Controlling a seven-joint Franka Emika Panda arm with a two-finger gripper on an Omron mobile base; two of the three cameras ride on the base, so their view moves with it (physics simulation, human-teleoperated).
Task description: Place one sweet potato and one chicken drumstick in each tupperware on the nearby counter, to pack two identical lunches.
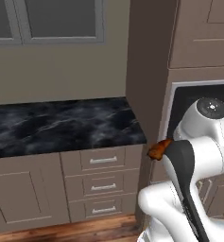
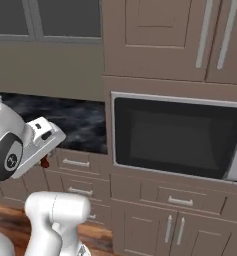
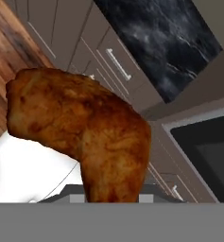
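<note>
My gripper point(image 3: 114, 194) is shut on a browned chicken drumstick point(image 3: 85, 132), which covers the fingertips in the hand view. The same chicken drumstick point(image 1: 158, 149) peeks out left of my arm in the left base view, level with the top drawer and just past the counter's right end. A small reddish bit of the drumstick point(image 2: 44, 161) shows under my hand in the right base view. The black marble counter point(image 1: 61, 123) point(image 2: 75, 117) point(image 3: 179, 38) carries nothing where it can be seen. The tupperwares and the sweet potato are out of view.
A built-in microwave point(image 2: 180, 135) sits in the tall cabinet column right of the counter. Drawers with silver handles point(image 1: 103, 160) run below the counter. A window point(image 1: 47, 19) is above it, and wooden floor point(image 1: 61, 231) lies in front.
</note>
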